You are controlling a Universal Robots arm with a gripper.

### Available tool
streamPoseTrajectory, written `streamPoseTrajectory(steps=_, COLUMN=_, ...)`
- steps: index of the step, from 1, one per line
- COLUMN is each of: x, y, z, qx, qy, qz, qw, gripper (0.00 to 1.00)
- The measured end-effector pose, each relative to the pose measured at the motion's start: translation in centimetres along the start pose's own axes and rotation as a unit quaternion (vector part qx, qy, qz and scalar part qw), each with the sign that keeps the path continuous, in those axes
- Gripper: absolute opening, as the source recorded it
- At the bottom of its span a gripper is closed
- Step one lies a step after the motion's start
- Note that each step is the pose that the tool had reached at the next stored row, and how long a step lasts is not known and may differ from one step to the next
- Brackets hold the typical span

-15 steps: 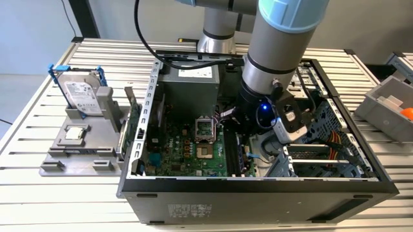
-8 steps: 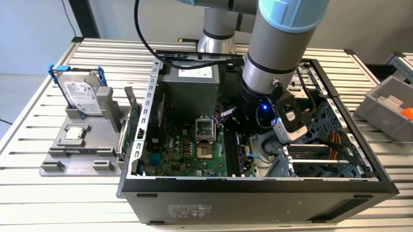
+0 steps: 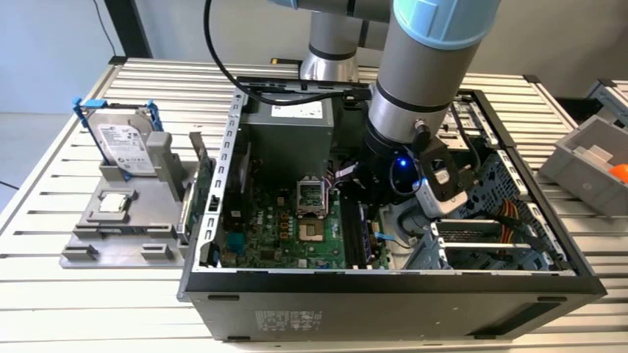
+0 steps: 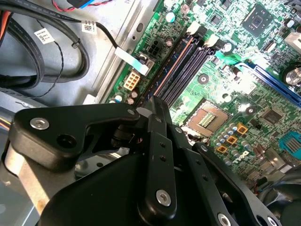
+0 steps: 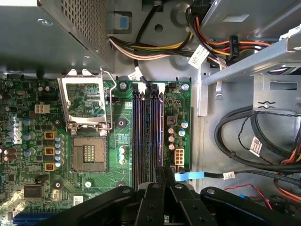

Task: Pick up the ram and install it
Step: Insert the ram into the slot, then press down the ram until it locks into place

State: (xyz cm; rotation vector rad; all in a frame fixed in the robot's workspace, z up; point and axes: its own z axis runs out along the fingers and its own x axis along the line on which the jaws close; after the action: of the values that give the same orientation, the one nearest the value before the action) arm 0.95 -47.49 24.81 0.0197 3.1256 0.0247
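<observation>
a ribbed metal table [image 3: 59, 294] carries everything in the exterior view, with a pale wall and floor behind it. on it, the biggest thing is an open black computer case [image 3: 393, 294], lying on its side with its green motherboard [image 3: 275, 228] facing up. the robot arm [image 3: 422, 95] reaches down into the case beside the memory slots [image 5: 146, 136], which run as long dark strips next to the open processor socket [image 5: 87, 127]. at the exterior view's left a grey fixture tray [image 3: 118, 228] holds a hard drive [image 3: 128, 147] standing upright in a blue-edged frame, and a small square chip [image 3: 115, 202] lying flat in front of it. a grey bin [image 3: 589, 158] sits at the exterior view's right edge, cut off, with something orange inside. bundles of black, orange and yellow cables [image 5: 254, 136] lie in the case beside the board. the gripper [image 5: 162, 174] hovers right over the slot ends, its fingers drawn together around a thin edge that may be the ram [image 4: 176, 66], seen edge-on along one slot; whether it is clamped or already seated i cannot tell.
</observation>
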Motion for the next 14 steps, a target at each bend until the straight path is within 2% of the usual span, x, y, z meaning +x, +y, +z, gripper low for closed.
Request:
streamPoseTrajectory(steps=5, x=0.0, y=0.01, z=-0.01, qx=-0.0002, qy=0.0003, qz=-0.018, qw=0.99984, gripper=0.0)
streamPoseTrajectory(steps=9, x=-0.05, y=0.05, z=0.0, qx=-0.0009, qy=0.0006, qz=-0.035, qw=0.99937, gripper=0.0)
streamPoseTrajectory(steps=11, x=-0.09, y=0.05, z=-0.01, qx=-0.0031, qy=0.0007, qz=-0.041, qw=0.99914, gripper=0.0)
streamPoseTrajectory(steps=14, x=-0.16, y=0.06, z=0.0, qx=-0.0087, qy=0.0006, qz=-0.05, qw=0.99871, gripper=0.0)
